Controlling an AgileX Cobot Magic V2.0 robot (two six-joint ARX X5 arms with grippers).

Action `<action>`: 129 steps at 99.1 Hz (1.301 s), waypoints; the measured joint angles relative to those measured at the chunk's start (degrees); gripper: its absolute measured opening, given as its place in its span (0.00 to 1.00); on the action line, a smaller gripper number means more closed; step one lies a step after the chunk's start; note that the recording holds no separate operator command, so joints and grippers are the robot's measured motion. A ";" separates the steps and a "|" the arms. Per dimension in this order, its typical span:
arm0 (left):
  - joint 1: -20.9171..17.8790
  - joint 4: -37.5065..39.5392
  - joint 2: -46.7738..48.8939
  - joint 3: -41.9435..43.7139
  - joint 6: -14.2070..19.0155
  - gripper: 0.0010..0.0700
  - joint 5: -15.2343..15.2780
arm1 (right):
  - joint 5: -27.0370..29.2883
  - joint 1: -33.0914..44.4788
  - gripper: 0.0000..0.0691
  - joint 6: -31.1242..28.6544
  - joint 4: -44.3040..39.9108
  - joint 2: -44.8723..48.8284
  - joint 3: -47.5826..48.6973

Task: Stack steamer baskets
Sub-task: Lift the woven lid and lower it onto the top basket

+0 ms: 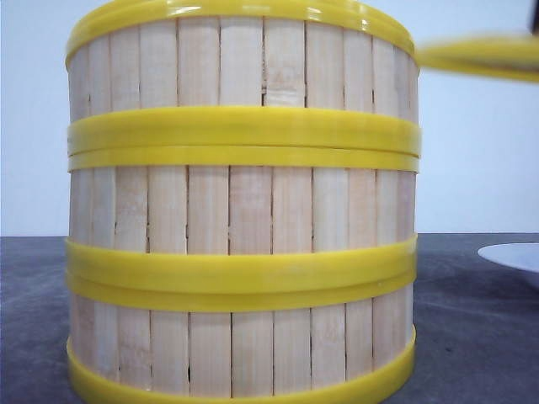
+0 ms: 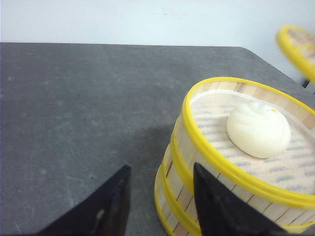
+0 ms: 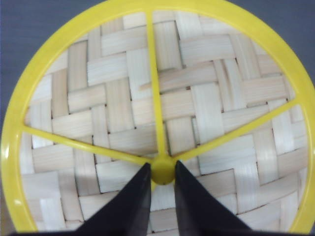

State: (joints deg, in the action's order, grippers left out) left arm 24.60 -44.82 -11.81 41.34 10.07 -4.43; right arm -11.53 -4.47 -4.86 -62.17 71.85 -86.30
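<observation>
Three steamer baskets (image 1: pixel 242 210) stand stacked in one tower on the dark table (image 2: pixel 74 113), filling the front view. One white bun (image 2: pixel 258 130) sits in the top basket on a pale liner. One lid (image 3: pixel 157 113) with woven bamboo and yellow spokes is up in the air to the tower's right, the right gripper (image 3: pixel 163 173) clenched on its centre knob. The left gripper (image 2: pixel 160 201) hangs low beside the stack, fingers spread, grasping nothing. One white plate (image 1: pixel 514 255) off right. No writing readable anywhere
</observation>
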 joint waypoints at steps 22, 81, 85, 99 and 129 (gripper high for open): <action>0.00 0.02 0.00 0.00 0.00 0.32 0.00 | -3.30 -13.20 0.08 0.13 -3.91 -0.63 -6.21; 0.00 0.02 0.00 0.00 0.00 0.32 0.00 | 8.41 -42.93 0.08 -0.04 -4.46 4.94 -7.08; 0.00 0.02 0.00 0.00 0.00 0.32 0.00 | 8.90 -43.93 0.08 -0.04 -4.44 5.77 -7.80; 0.00 0.02 0.00 0.00 0.00 0.32 0.00 | 10.23 -46.49 0.08 0.09 -4.42 8.81 -11.19; 0.00 0.02 0.00 0.00 0.00 0.32 0.00 | 10.25 -48.46 0.08 0.70 -5.84 14.21 -14.23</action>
State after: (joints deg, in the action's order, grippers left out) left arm 24.60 -44.80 -11.81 41.34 10.07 -4.43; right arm -1.28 -52.93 -4.16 -68.01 86.06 -100.53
